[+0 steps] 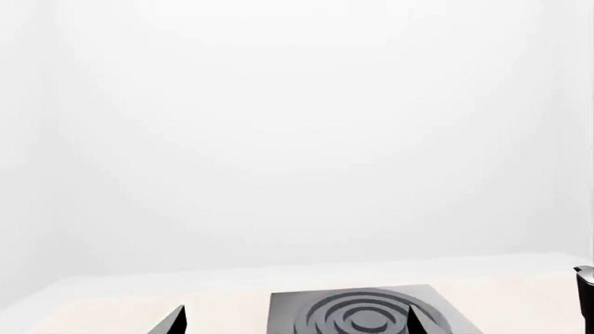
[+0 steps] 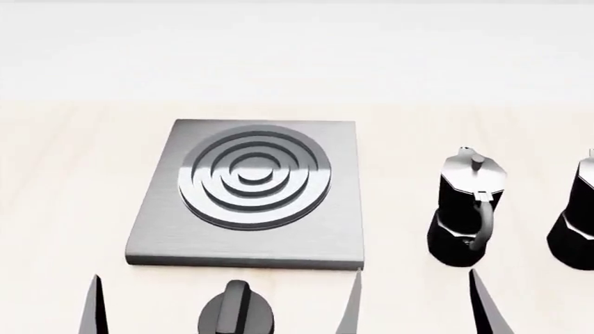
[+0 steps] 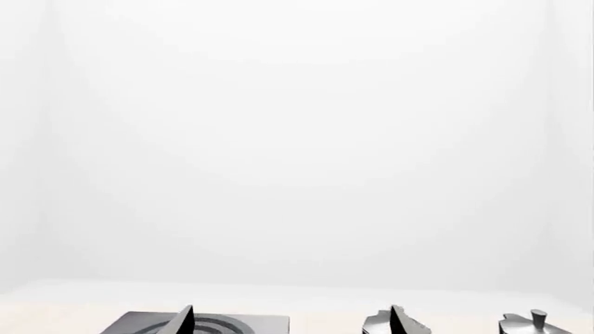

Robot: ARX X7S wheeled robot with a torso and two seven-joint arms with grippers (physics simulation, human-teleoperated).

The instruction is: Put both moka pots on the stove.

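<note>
Here both arms sit low, fingers (image 2: 93, 306) spread, nothing held.

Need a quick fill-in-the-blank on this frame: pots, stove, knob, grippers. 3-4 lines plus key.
1. The number of moka pots standing on the stove is ____.
2. In the head view, the nearer moka pot stands to the ____ of the stove.
3. The round black knob sits on the table just in front of the stove's ____ edge.
4. The left gripper and right gripper both have their jaws ____.

Missing words: zero; right; near; open
</note>
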